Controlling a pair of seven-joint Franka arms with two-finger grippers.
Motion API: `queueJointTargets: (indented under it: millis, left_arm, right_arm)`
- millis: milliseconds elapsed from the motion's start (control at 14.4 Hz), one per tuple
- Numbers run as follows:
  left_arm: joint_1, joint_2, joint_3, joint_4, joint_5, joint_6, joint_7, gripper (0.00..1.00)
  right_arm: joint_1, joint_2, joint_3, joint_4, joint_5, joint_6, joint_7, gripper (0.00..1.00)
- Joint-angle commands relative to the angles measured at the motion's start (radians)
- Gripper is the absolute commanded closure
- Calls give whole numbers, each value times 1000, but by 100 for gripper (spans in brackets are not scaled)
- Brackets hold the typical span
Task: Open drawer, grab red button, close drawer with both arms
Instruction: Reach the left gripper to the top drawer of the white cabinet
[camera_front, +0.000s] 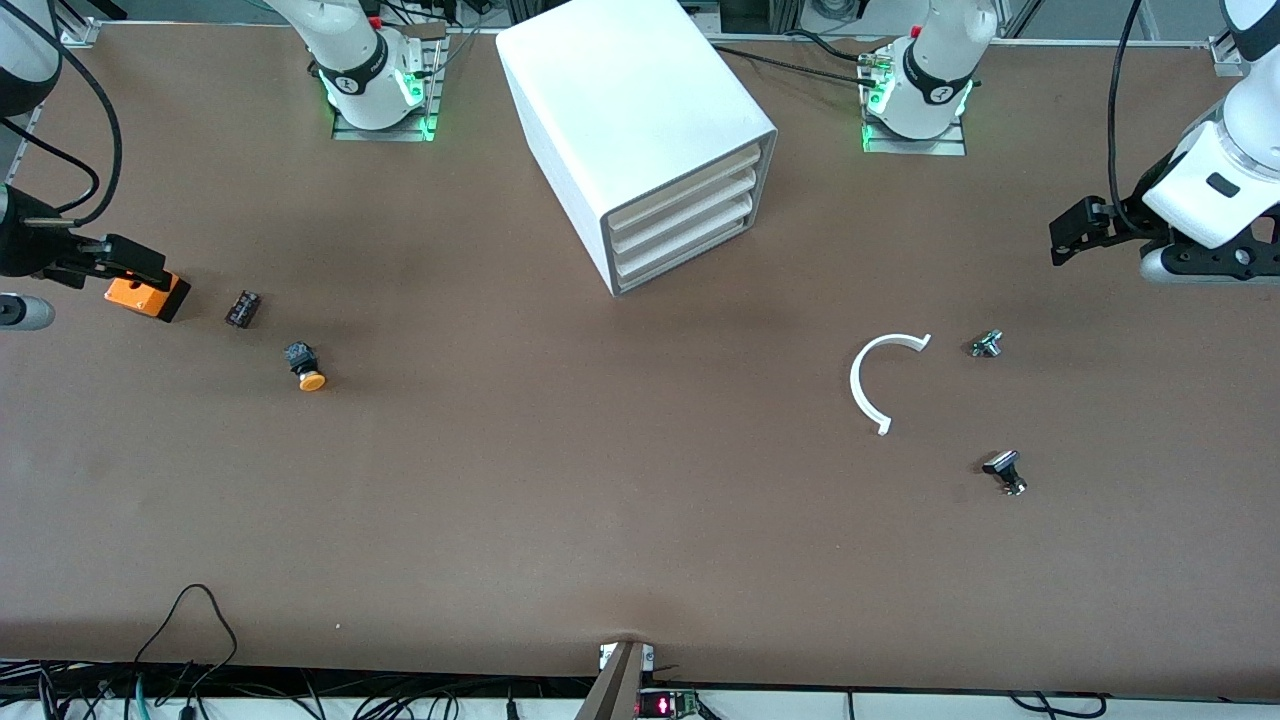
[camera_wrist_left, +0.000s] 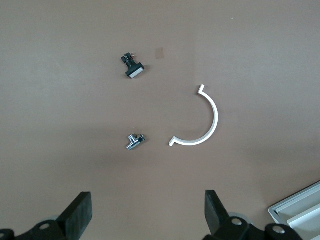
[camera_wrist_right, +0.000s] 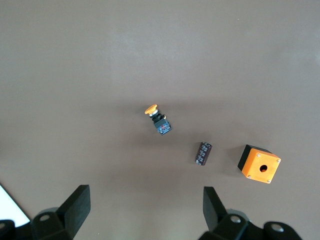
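The white box cabinet (camera_front: 630, 100) stands at the table's middle, near the arms' bases. Its four cream-fronted drawers (camera_front: 690, 215) are all shut. No red-capped button shows in any view. My left gripper (camera_front: 1068, 236) hovers open and empty at the left arm's end of the table; its own view shows its fingers (camera_wrist_left: 80, 212) spread over the table. My right gripper (camera_front: 140, 264) hovers open and empty at the right arm's end, over an orange box (camera_front: 148, 297); its fingers (camera_wrist_right: 77, 205) are spread wide.
An orange-capped black button (camera_front: 305, 365) (camera_wrist_right: 159, 120) and a small black part (camera_front: 243, 308) (camera_wrist_right: 203, 153) lie beside the orange box (camera_wrist_right: 260, 165). A white arc (camera_front: 856, 385) (camera_wrist_left: 216, 117), a silver fitting (camera_front: 987, 344) (camera_wrist_left: 134, 141) and a black-topped silver button (camera_front: 1005, 470) (camera_wrist_left: 132, 67) lie toward the left arm's end.
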Motion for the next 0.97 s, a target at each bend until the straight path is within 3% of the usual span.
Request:
queueJointTargets:
  millis: [0, 485, 901]
  left_arm:
    - [-6, 5, 3, 13, 7, -24, -12, 1]
    - [-3, 29, 3, -12, -39, -27, -1, 1]
    - [3, 96, -2, -206, -327, -29, 30, 1]
  right_arm:
    - [-15, 4, 0, 9, 18, 8, -14, 0]
    - [-15, 4, 0, 9, 18, 6, -7, 0]
    - [-14, 4, 2, 9, 18, 8, -5, 0]
